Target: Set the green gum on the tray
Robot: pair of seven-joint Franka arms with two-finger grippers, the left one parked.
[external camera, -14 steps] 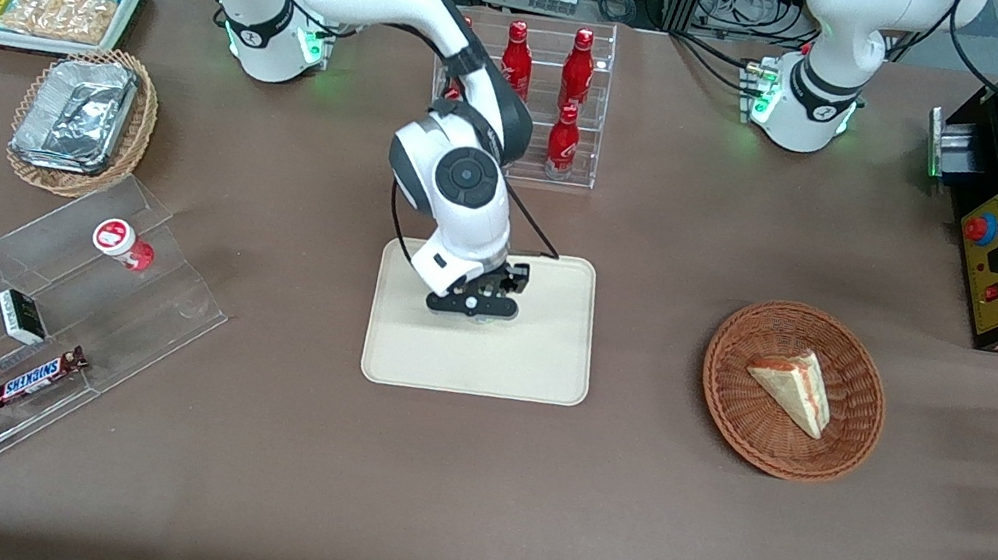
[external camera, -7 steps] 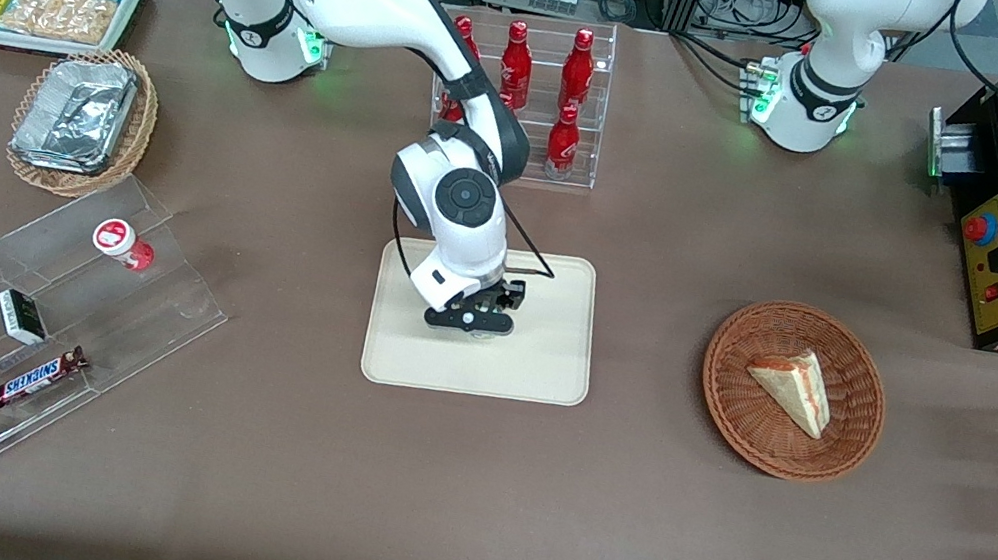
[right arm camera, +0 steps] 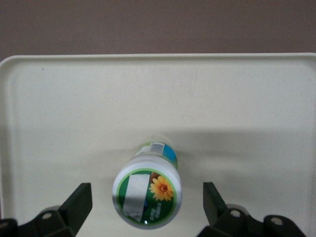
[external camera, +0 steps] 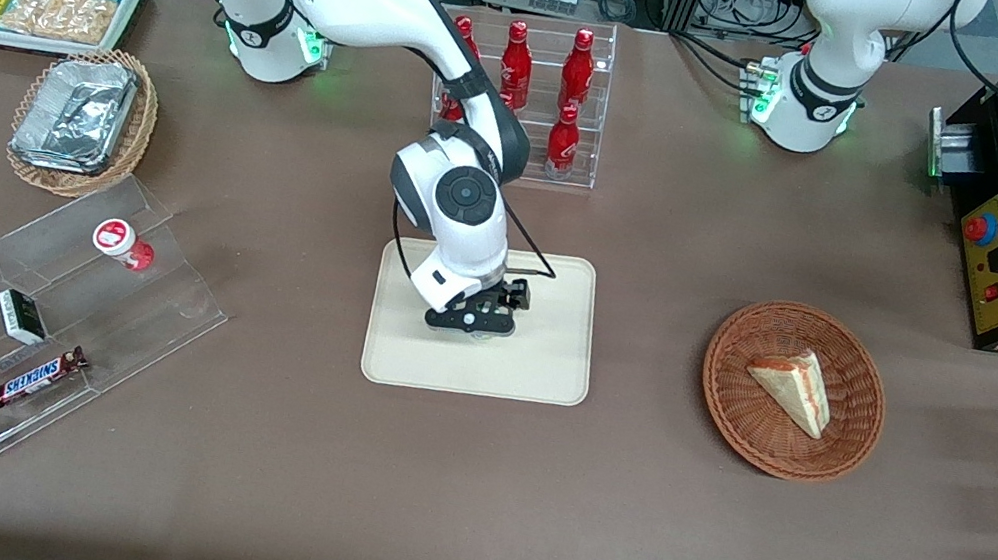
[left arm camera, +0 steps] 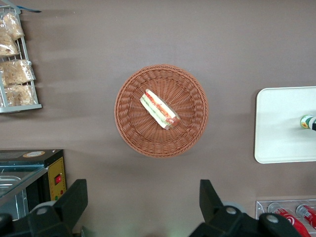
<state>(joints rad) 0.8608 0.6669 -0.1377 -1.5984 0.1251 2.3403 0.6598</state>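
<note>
The green gum [right arm camera: 146,197] stands upright on the cream tray [right arm camera: 222,98], its green-and-white lid facing the right wrist camera. My right gripper [right arm camera: 146,206] is open around it, with one black finger [right arm camera: 78,203] on each side and a clear gap to the bottle on both sides. In the front view the gripper [external camera: 472,319] hangs low over the middle of the tray [external camera: 535,367] and hides the gum. The left wrist view shows the gum [left arm camera: 307,121] on the tray [left arm camera: 279,128].
A red-lidded bottle [external camera: 122,242] lies on the acrylic stand toward the working arm's end. A rack of red bottles [external camera: 538,104] stands farther from the front camera than the tray. A wicker basket with a sandwich [external camera: 793,390] sits toward the parked arm's end.
The right arm's wrist has come down a little over the tray and slightly nearer the front camera since a second ago. It has hardly moved in the last half second.
</note>
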